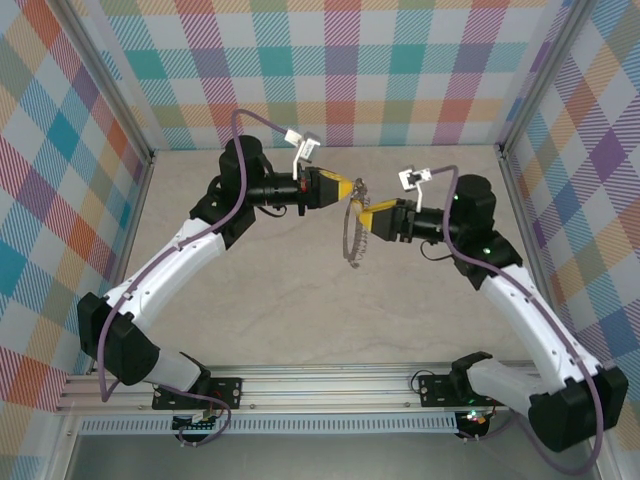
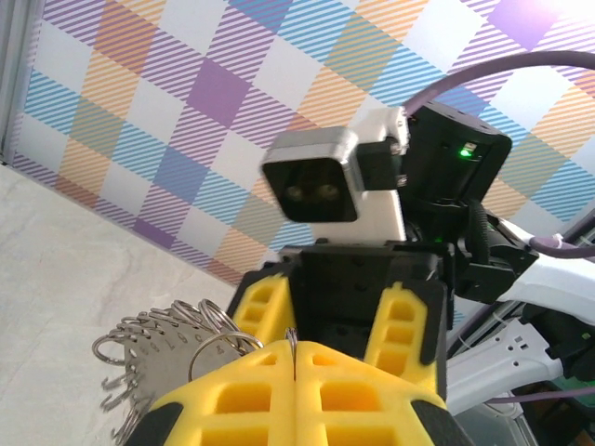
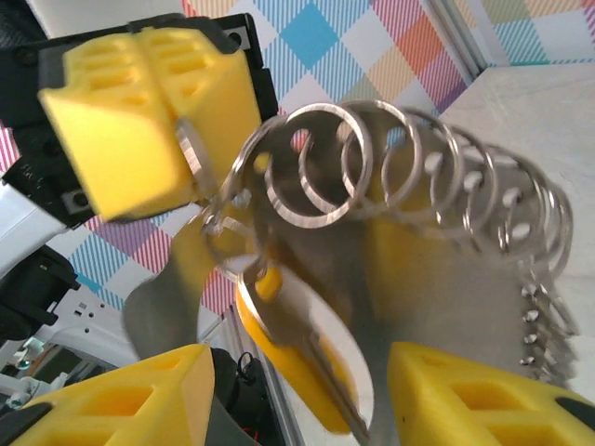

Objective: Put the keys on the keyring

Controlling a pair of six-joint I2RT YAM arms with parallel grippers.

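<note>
Walls (image 1: 400,60): check of teal, orange, purple, yellow and red squares on white, some squares hatched with fine diagonal stripes.
Tabletop (image 1: 300,300): pale beige, faintly marbled.
Arms (image 1: 180,255): white links, black joints.
Cable (image 2: 530,67): mauve-grey.
Left fingers (image 2: 232,409): bright yellow, on a black body.
Right fingers (image 3: 483,390): the same bright yellow.
Keyring (image 3: 372,177): shiny silvery grey with pale glints.
Key (image 3: 279,344): yellow with a pale rim and a grey part; blurred.
Wrist camera (image 2: 311,181): silver-grey housing, dark front.
Light (image 2: 462,149): green, on black.
Rail (image 1: 320,385): plain silver metal.
</note>
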